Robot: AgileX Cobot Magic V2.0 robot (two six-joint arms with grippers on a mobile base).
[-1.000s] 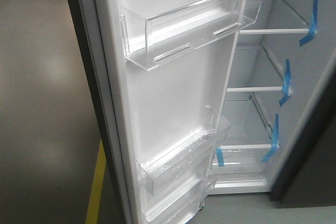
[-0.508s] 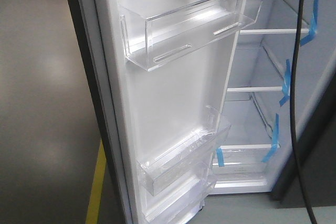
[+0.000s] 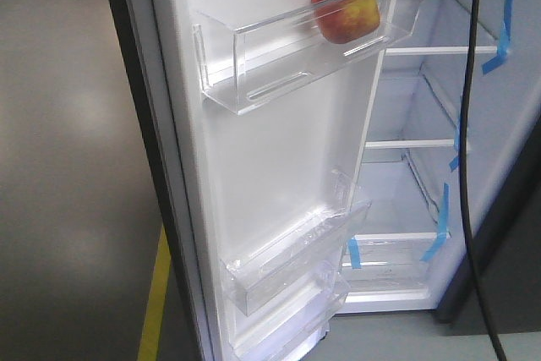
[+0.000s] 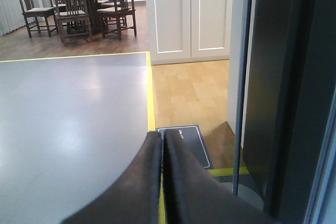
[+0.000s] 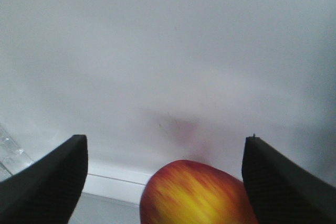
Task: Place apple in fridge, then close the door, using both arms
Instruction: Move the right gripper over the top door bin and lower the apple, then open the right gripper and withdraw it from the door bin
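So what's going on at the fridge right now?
The apple is inside the top clear bin of the open door. The right gripper is just above it, jaws spread wide and holding nothing. The left gripper, jaws shut and empty, points out over the grey floor beside the fridge's dark outside. The door is not yet closed.

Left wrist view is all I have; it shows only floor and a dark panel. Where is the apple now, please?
Observer: The apple sits in the top door bin.
Operator: Is it held?
Observer: No. The right end effector is open, its jaws spread wide above the apple.
Operator: And the door?
Observer: The door stands open, and the shelves show behind it.
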